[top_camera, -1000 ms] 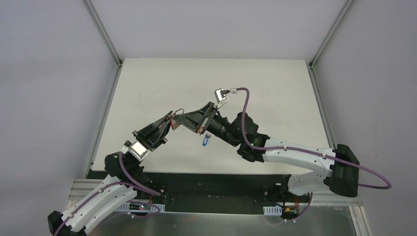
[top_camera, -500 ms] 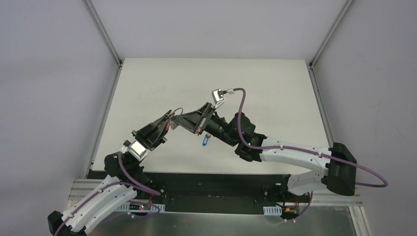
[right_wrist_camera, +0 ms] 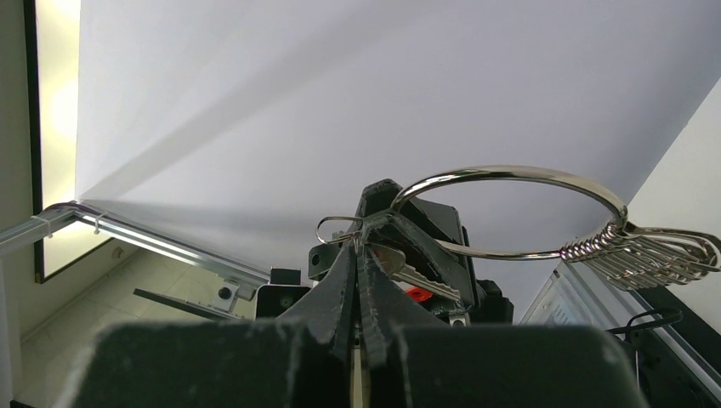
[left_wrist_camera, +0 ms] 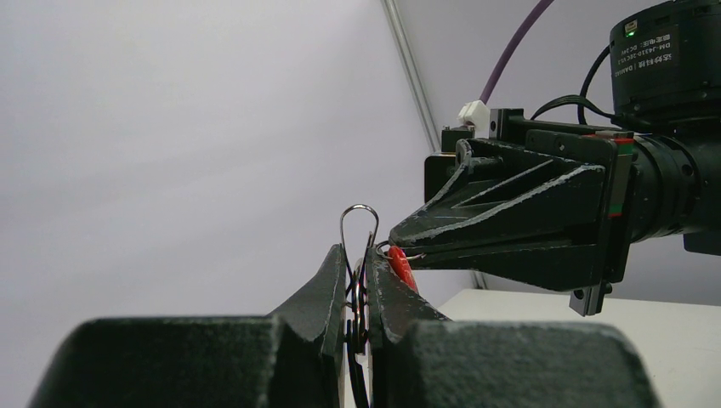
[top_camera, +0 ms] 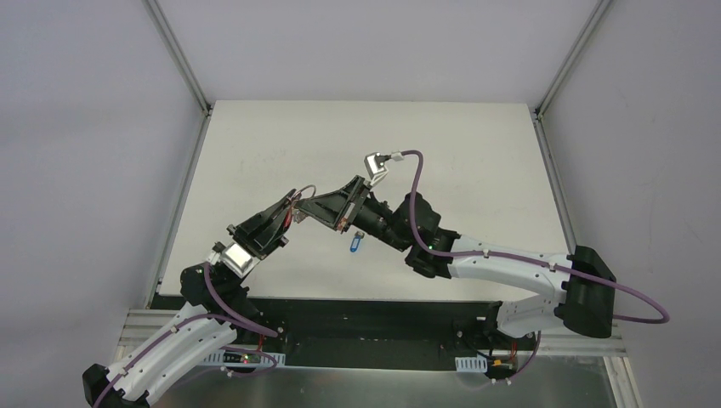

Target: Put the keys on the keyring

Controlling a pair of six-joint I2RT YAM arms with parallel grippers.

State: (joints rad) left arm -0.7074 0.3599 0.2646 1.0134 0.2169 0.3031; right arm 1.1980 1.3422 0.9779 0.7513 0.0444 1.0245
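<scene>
Right pincer [top_camera: 306, 204] edged left over white table [top_camera: 476, 153], grey walls [top_camera: 85, 127].

This is a robotics lab test cell. A bare white table [top_camera: 476, 136] is boxed in by plain grey panels [top_camera: 85, 127] on aluminium frame posts [top_camera: 177, 58]. The left arm [top_camera: 170, 344] and right arm [top_camera: 510, 263] are bolted at the table's near edge, trailing purple cables [top_camera: 422, 183].

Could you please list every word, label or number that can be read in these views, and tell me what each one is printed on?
"DM-J4310-2EC": white print on the label on the right arm's wrist motor, seen in the left wrist view. The smaller lines printed around it are too small to read.
Top view and right wrist view: no text that can be read.
</scene>
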